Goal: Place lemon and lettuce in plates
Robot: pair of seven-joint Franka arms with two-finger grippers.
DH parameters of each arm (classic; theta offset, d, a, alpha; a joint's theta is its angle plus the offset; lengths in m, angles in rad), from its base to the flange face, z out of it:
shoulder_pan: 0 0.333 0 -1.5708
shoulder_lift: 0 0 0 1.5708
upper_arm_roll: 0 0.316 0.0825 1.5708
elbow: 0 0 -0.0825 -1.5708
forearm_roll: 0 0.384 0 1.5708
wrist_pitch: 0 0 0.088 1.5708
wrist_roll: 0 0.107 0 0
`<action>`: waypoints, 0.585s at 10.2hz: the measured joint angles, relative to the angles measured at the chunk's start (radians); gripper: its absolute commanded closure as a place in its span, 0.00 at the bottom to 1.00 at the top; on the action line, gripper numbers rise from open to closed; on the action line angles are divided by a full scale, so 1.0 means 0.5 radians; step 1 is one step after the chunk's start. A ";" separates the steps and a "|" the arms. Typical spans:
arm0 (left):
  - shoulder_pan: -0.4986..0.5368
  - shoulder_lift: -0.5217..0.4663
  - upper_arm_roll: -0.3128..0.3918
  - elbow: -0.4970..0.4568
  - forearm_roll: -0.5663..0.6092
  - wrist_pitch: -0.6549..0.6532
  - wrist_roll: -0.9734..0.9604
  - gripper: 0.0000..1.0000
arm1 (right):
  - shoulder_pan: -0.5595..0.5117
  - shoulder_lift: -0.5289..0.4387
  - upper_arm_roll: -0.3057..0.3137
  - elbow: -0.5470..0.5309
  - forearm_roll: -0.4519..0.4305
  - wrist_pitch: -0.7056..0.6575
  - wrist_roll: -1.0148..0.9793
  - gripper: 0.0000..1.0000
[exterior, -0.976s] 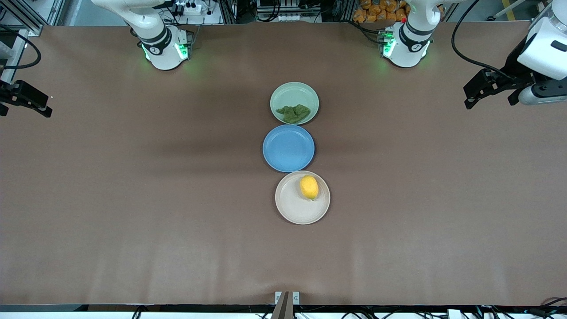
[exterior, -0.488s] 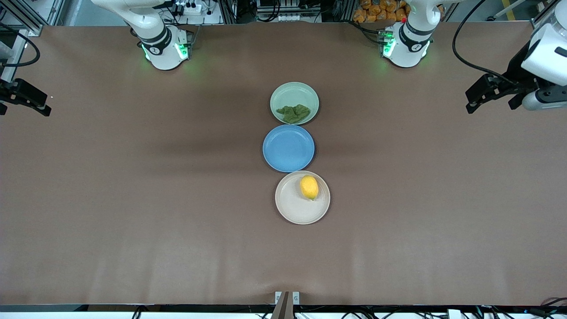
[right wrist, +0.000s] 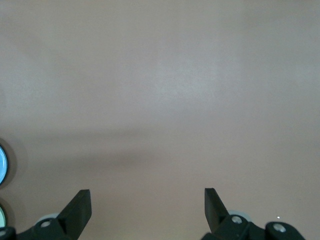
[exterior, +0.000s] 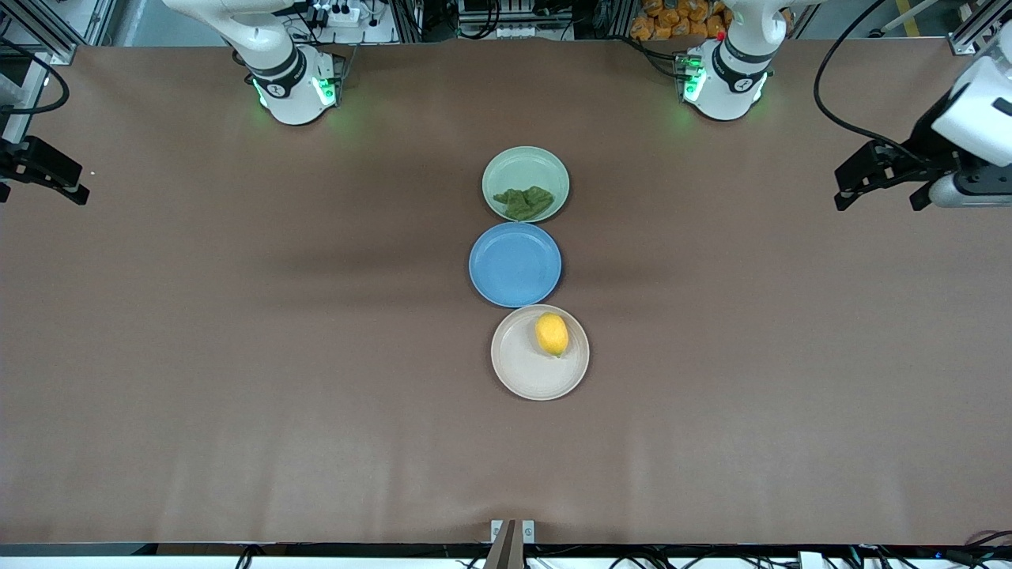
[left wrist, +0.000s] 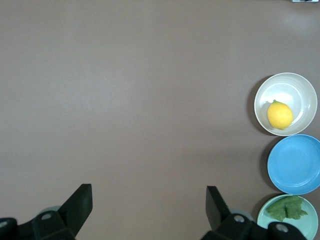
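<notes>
The lettuce (exterior: 523,202) lies in the pale mint green plate (exterior: 526,162), the plate farthest from the front camera. The lemon (exterior: 552,333) lies in the beige plate (exterior: 522,365), the nearest one. My left gripper (exterior: 880,194) is open and empty over bare table at the left arm's end. My right gripper (exterior: 41,188) is open and empty over the right arm's end. The left wrist view shows the lemon (left wrist: 279,114) in the beige plate (left wrist: 261,97), the lettuce (left wrist: 287,208) in the mint plate (left wrist: 264,220), and the open gripper (left wrist: 149,200). The right wrist view shows its open gripper (right wrist: 147,200).
An empty blue plate (exterior: 515,264) sits between the two plates, the three in a row at the table's middle. It also shows in the left wrist view (left wrist: 295,164). Brown table (exterior: 237,356) lies bare on both sides. The arm bases stand at the table's edge farthest from the front camera.
The left gripper has drifted a little toward the front camera. The lemon, lettuce and plates have not moved.
</notes>
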 measured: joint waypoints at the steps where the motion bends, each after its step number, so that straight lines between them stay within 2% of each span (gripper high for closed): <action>1: 0.010 0.001 0.001 0.000 -0.012 0.000 0.022 0.00 | 0.000 0.000 0.000 0.000 0.000 0.000 0.000 0.00; 6: 0.008 0.002 -0.007 0.001 -0.014 0.000 0.099 0.00 | 0.001 0.000 0.000 0.000 0.000 -0.001 0.000 0.00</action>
